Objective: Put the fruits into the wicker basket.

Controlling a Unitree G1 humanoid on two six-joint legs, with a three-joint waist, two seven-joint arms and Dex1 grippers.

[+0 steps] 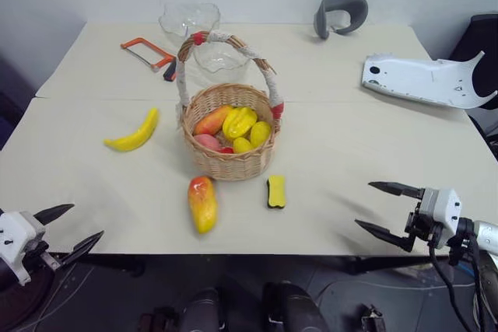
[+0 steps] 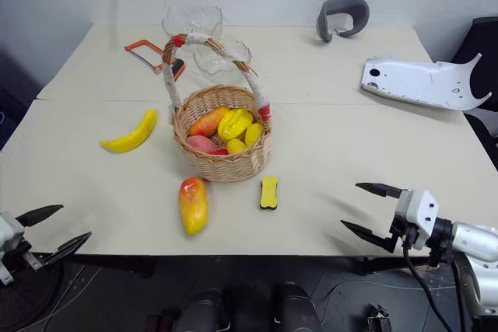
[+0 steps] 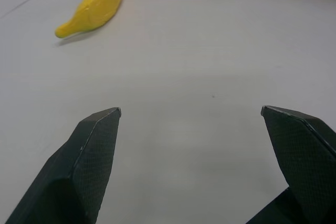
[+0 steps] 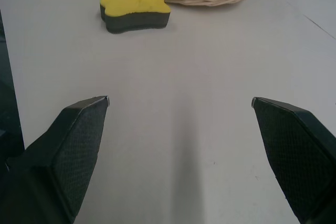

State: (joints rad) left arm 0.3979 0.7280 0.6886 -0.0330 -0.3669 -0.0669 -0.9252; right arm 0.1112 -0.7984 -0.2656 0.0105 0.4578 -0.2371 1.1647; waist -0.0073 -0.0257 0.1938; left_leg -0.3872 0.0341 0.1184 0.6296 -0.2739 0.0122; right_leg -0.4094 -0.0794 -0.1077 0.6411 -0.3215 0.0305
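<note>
Yellow mango point(image 1: 202, 204) lies lengthwise toward the wicker basket point(image 1: 230, 162), red end nearest; both tools spread empty.

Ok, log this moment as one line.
curved yellow banana, yellow-red mango: on table, outside round wicker basket | other fruits: in basket | left gripper: open, empty | right gripper: open, empty

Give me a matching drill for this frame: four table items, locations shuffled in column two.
1. banana
2. mango
3. yellow block
4. orange hacksaw

A. far side of the table, left of the glass bowls
B. near side of the wicker basket, toward the right gripper
C. left of the basket
D. in front of the basket, left of the block

Pairs: 1-C, 2-D, 3-B, 4-A
</note>
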